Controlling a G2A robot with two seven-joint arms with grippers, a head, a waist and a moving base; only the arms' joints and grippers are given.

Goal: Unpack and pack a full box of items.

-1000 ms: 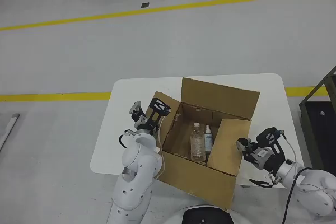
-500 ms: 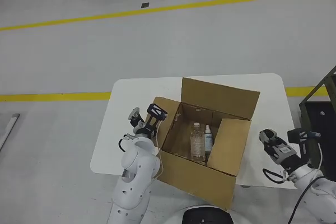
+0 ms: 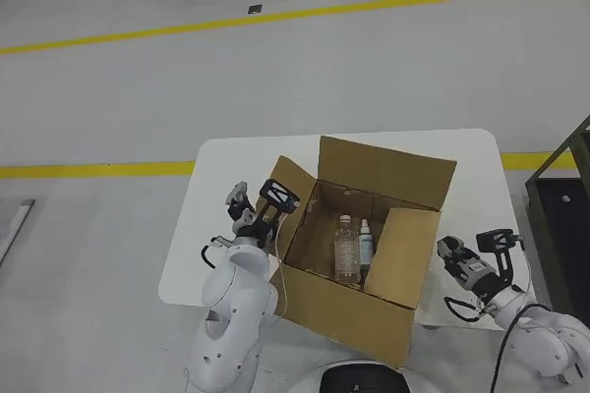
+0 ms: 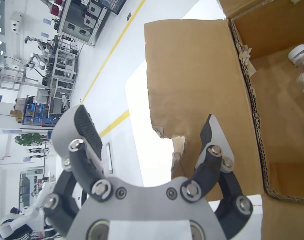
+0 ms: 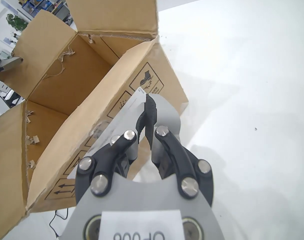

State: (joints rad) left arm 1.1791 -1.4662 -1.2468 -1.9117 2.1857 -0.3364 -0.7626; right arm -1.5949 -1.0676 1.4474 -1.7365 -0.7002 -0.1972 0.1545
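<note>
Cardboard box (image 3: 354, 316) sits mid-counter (image 3: 472, 157), bottles (image 3: 346, 248) inside. My left tool (image 4: 144, 116) stays released astride the 9 o'clock flap. My right tool (image 5: 147, 106), clenched and empty, has swung back toward the 4 o'clock flap.

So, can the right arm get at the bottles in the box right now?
Probably not directly: the right gripper sits shut outside the box, with the raised flap between it and the bottles. Over the flap, the open top looks free.

Top-down overview — wrist close-ups, box (image 3: 388, 169) shared
</note>
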